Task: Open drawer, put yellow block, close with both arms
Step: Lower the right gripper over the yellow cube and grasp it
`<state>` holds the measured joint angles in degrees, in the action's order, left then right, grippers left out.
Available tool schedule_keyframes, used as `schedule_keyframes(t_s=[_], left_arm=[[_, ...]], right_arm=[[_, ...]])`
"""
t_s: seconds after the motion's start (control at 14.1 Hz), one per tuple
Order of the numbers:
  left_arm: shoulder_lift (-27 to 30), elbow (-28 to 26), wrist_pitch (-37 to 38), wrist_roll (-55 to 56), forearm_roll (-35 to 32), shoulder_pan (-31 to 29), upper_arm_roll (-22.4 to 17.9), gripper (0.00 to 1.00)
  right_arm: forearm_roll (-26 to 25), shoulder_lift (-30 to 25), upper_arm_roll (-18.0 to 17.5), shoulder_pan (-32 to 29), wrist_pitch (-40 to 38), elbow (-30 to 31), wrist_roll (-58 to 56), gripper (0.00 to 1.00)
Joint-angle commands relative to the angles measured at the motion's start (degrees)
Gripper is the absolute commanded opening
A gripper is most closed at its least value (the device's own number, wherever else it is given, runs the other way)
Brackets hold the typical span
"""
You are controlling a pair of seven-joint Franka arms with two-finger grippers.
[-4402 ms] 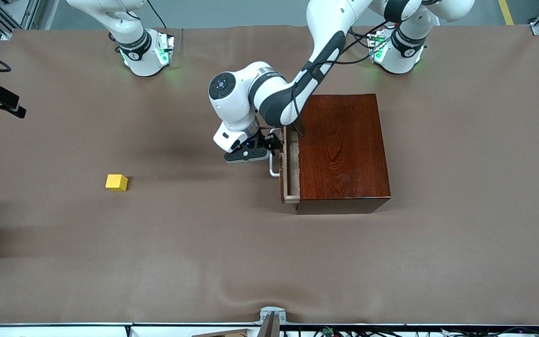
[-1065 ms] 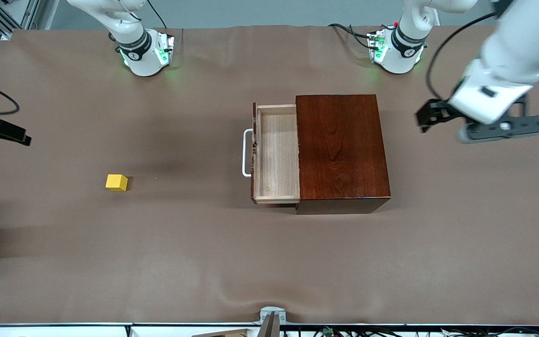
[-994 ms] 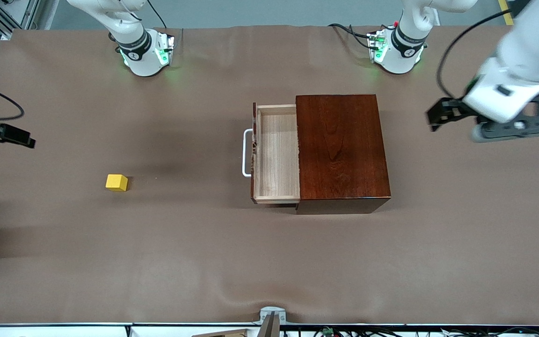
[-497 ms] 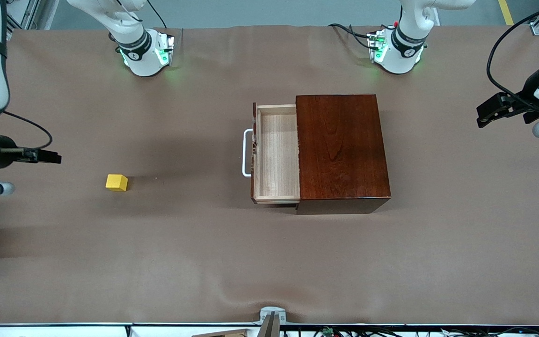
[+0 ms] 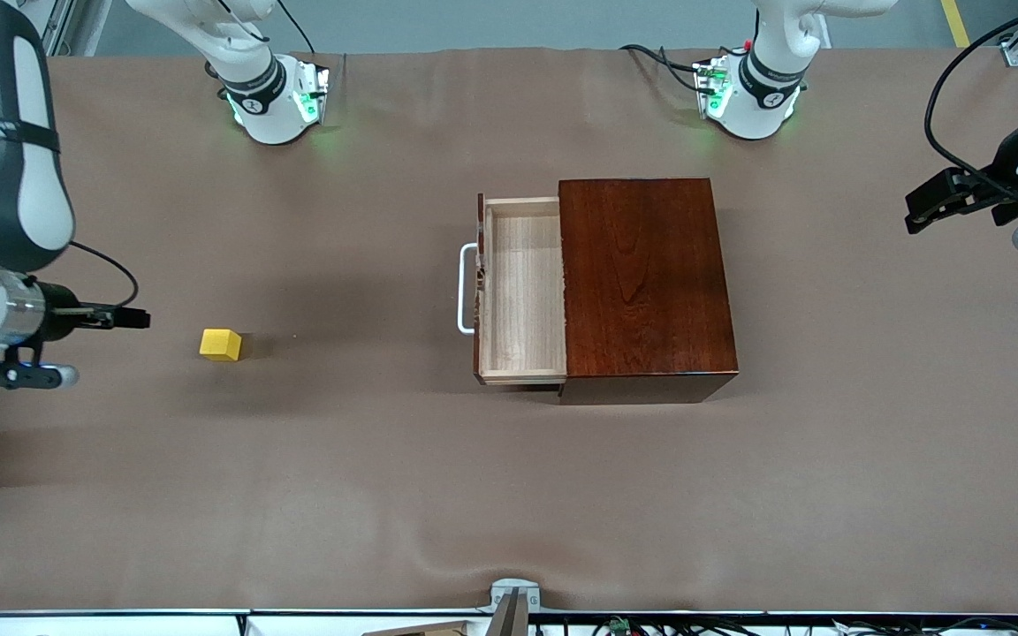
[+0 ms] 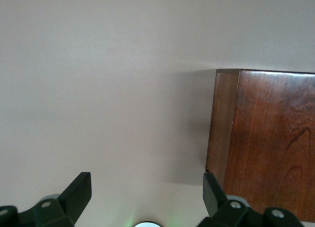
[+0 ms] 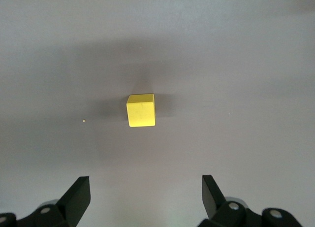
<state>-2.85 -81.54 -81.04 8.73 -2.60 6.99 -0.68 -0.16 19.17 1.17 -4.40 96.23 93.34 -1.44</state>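
White right gripper [image 5: 125,318] has neared yellow block [image 5: 220,344].

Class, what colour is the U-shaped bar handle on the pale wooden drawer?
White; the U-shaped bar handle shows best in the front view.

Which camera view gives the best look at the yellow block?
The right wrist view: the yellow block sits near its center, large and unobstructed, ahead of the open right gripper. The front view shows the block only small, on the table toward the right arm's end. The left wrist view does not show it.
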Motion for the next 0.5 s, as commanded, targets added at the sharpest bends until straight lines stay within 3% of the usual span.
schedule_keyframes(t_s=[0.0, 0.14, 0.43], left_arm=[[4.87, -6.43, -2.36, -1.08, 0.40, -4.35, 4.99, 1.00], [5.57, -7.31, -2.54, -1.08, 0.66, -4.35, 5.17, 1.00], [6.02, -7.50, -2.46, -0.90, 0.75, -3.91, 5.87, 1.00]], right_arm=[[0.43, 2.09, -0.03, 0.18, 1.15, 0.61, -0.14, 1.00], [0.43, 3.16, -0.03, 0.09, 3.16, 1.92, -0.14, 1.00], [0.43, 2.98, -0.12, 0.53, 13.33, 10.43, -0.06, 1.00]])
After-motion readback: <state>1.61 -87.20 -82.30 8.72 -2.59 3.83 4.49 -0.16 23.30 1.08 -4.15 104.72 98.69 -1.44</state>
